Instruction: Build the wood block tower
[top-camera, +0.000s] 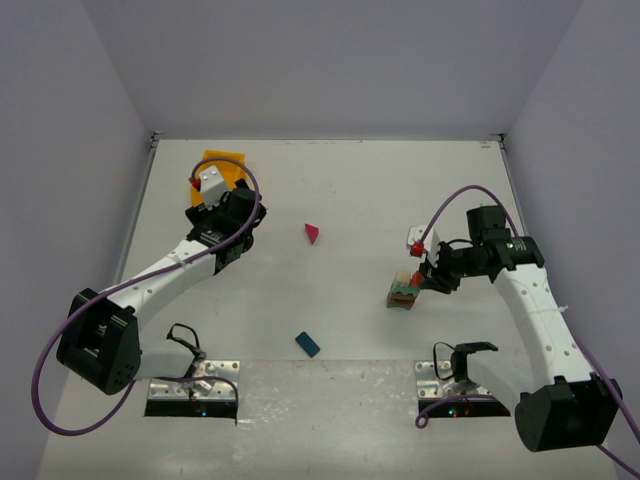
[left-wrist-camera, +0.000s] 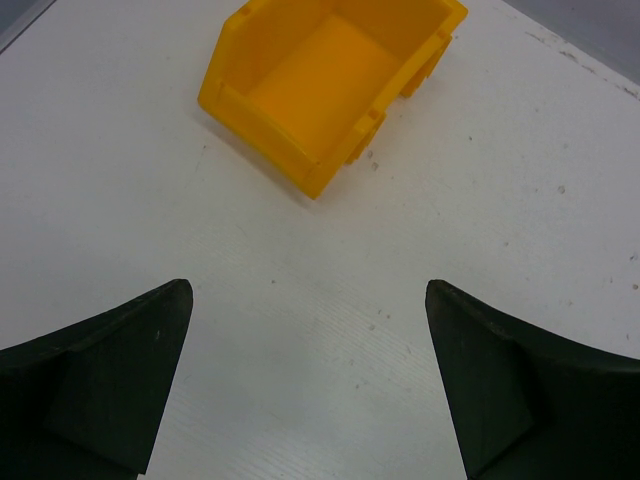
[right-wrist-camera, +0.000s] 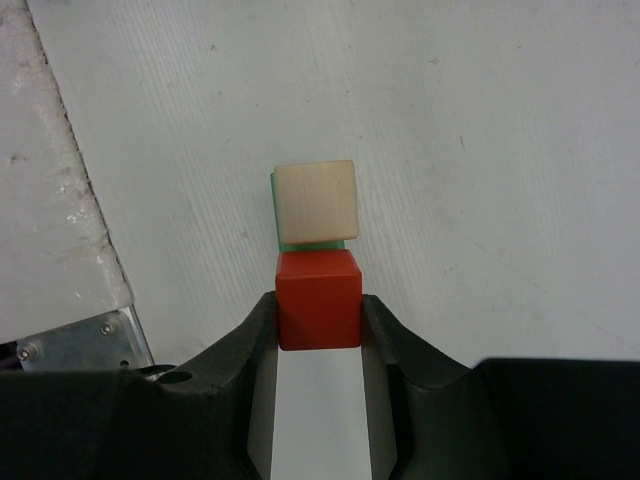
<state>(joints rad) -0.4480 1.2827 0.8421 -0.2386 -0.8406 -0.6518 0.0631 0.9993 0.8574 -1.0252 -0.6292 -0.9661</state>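
Two grippers, two states: R gripper (right-wrist-camera: 318, 306) is clamped on the red cube (right-wrist-camera: 318, 288), fingers on its side faces. L gripper (left-wrist-camera: 310, 380) stands wide apart, empty, over the table (left-wrist-camera: 120, 150), just short of the yellow bin (left-wrist-camera: 330, 80). Red cube sits dead ahead between R fingers, just short of the cream cube (right-wrist-camera: 316, 200) beyond it, over the green block (right-wrist-camera: 283, 238) of the tower (top-camera: 403, 293). Cannot tell if it is seated yet. Likely next: release w/o nudging cream cube. Magenta prism (top-camera: 313, 233) lies well apart, betw. arms; blue brick (top-camera: 307, 344) nearer the bases.
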